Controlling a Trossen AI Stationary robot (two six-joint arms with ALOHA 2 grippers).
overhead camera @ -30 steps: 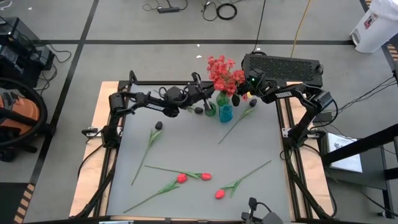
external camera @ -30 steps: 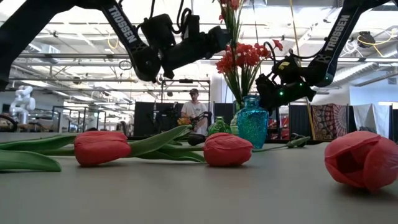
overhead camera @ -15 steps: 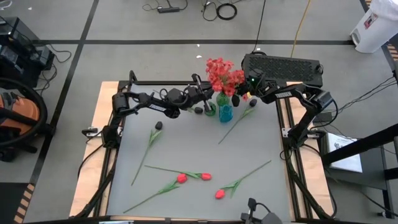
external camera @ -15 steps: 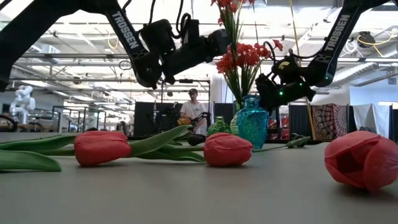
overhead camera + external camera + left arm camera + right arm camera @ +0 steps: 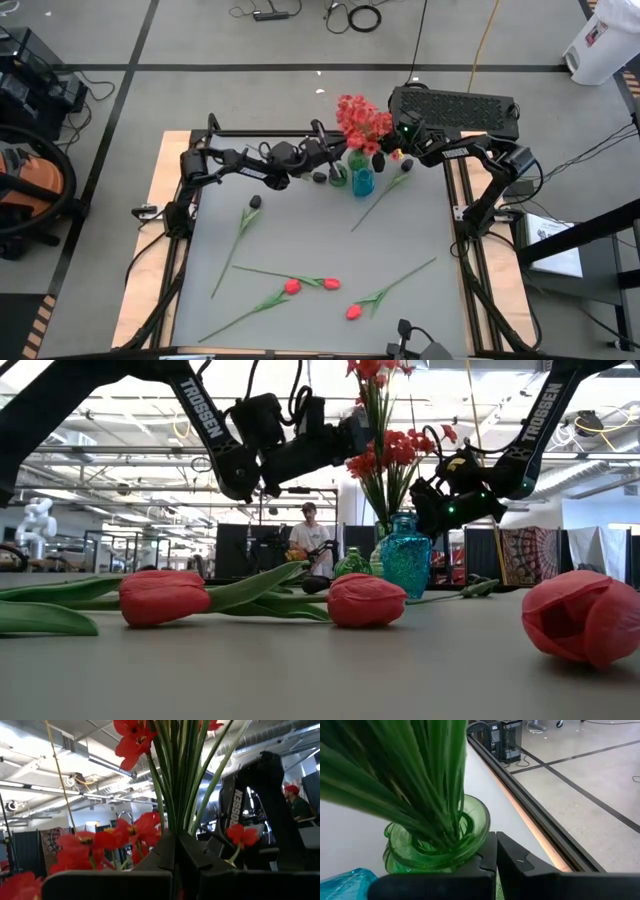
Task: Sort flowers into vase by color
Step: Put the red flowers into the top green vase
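- Broadly, a grey surface (image 5: 310,240) is seen from above, and near its far edge a teal vase (image 5: 362,181) is stood, taken below as the landmark.
- A left arm is stretched along the far edge toward the teal vase, and its left claw (image 5: 335,148) is held just beside the vase, above a green vase (image 5: 338,177); its fingers are pressed together on the green stems of the red clustered blossoms (image 5: 362,120), as shown in the left wrist view, where stems (image 5: 172,775) are seen rising from between the fingers (image 5: 200,862).
- A right arm is reached in from the other side of the teal vase, and its right claw (image 5: 403,143) is held near the vase's rim with its fingers pressed together; nothing can be seen pinched between them, and in the right wrist view the green vase (image 5: 440,842) packed with stems is seen right before the fingertips.
- Red clustered blossoms (image 5: 395,450) are seen in the low view standing above the teal vase (image 5: 406,558).
- Three pinkish-red tulip buds are laid on the near part of the surface, well apart from the teal vase: two (image 5: 292,286) (image 5: 331,284) close together and a third (image 5: 353,311) nearer the front edge.
- One dark bud (image 5: 255,202) on a long stem is laid on the left arm's side of the teal vase, and another dark bud (image 5: 406,166) is laid just beside the vase on the right arm's side.
- A person (image 5: 308,540) is seen in the low view in the room far behind the vases.
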